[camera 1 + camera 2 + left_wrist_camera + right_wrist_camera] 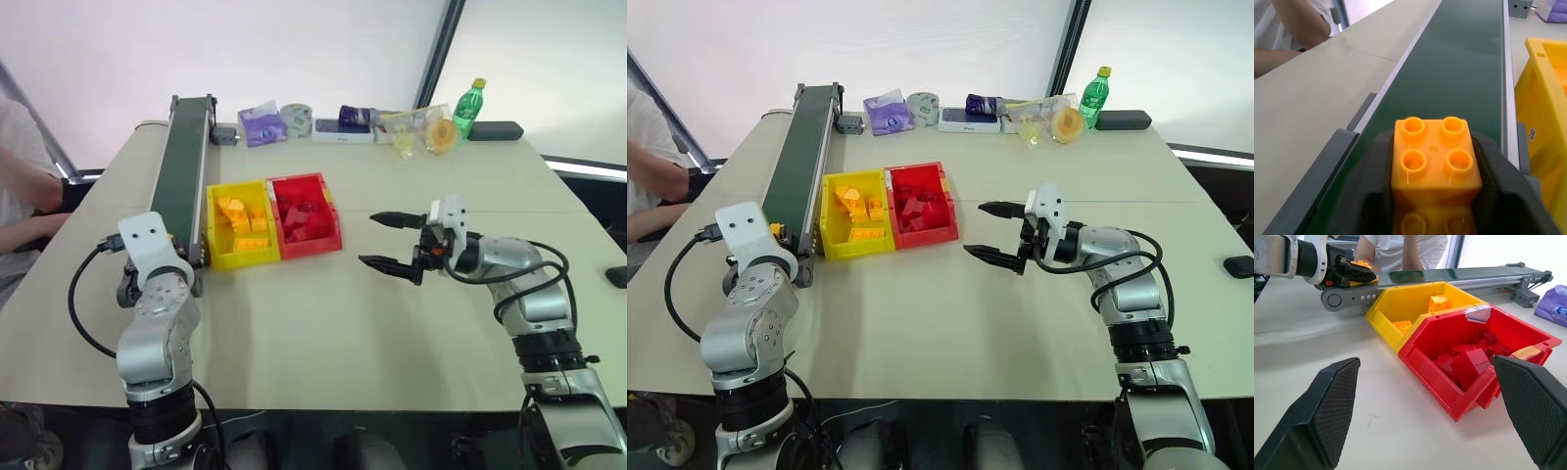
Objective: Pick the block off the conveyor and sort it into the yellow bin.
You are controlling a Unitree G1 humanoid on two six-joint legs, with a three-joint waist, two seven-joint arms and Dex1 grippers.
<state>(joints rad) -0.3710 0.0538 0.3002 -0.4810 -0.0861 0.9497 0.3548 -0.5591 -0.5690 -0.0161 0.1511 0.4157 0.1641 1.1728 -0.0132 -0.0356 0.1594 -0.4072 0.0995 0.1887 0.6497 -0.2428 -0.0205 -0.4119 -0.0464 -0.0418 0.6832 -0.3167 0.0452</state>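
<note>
The yellow-orange block [1434, 161] sits at the near end of the dark green conveyor [1459, 63], studs up. My left gripper [1434, 141] is shut on the block, one black finger on each side of it. From the right wrist view the left gripper [1354, 271] shows at the belt's end roller with the block [1359, 265] in it. The yellow bin [245, 258] stands just right of the conveyor [181, 166] and holds several yellow bricks. My right gripper [392, 243] hovers open and empty over the table, right of the bins, pointing toward them.
A red bin [315, 245] with dark red blocks is joined to the yellow bin's right side. A person's arm [24, 191] rests at the table's left edge. A green bottle [468, 108], purple packs [262, 124] and other clutter line the far edge.
</note>
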